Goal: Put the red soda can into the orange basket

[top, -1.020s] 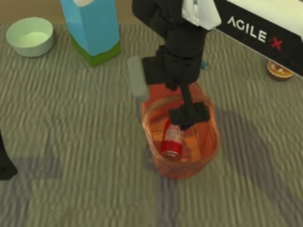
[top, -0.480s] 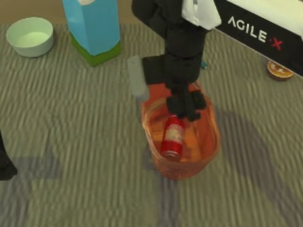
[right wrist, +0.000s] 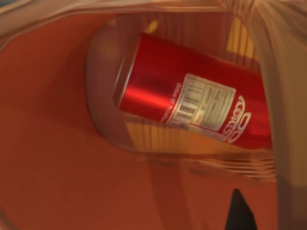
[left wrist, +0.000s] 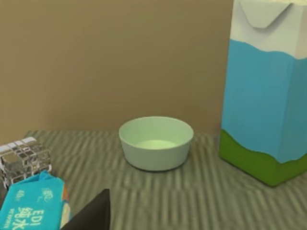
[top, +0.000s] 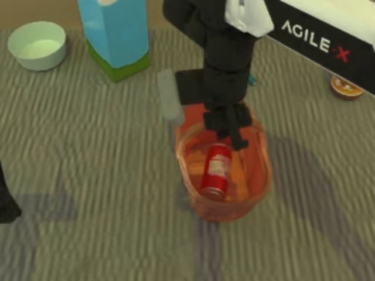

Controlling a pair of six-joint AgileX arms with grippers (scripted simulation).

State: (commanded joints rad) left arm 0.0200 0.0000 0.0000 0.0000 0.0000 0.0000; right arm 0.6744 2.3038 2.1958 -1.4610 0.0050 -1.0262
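The table (top: 88,175) is covered with a grey-green ribbed cloth, with a tan wall behind it in the left wrist view. My right arm (top: 225,64), the black AgileX one, reaches in from the far right and hangs over the far half of the oval orange woven basket (top: 258,187), which stands a little right of the table's middle. The right gripper (top: 229,126) is above the far end of the basket, just beyond the can; whether its fingers are apart or together I cannot tell, but it holds nothing, as the can lies free below it.

The tall blue, white and green carton (top: 114,35) stands at the far side, left of the arm, and shows again in the left wrist view (left wrist: 266,91). The pale green round bowl (top: 37,44) sits in the far left corner, to the left of the carton (left wrist: 156,143).

The small red cylindrical soda can (top: 215,170) lies on its side on the basket's floor, its white label patch up; the right wrist view shows it close (right wrist: 192,103) against the orange inner wall (right wrist: 48,143).

My left arm (top: 7,202) is parked at the near left edge. Its wrist view also shows a mirrored puzzle cube (left wrist: 21,158) and a turquoise printed packet (left wrist: 33,203) beside it. A small brown round item (top: 345,88) sits at the far right.
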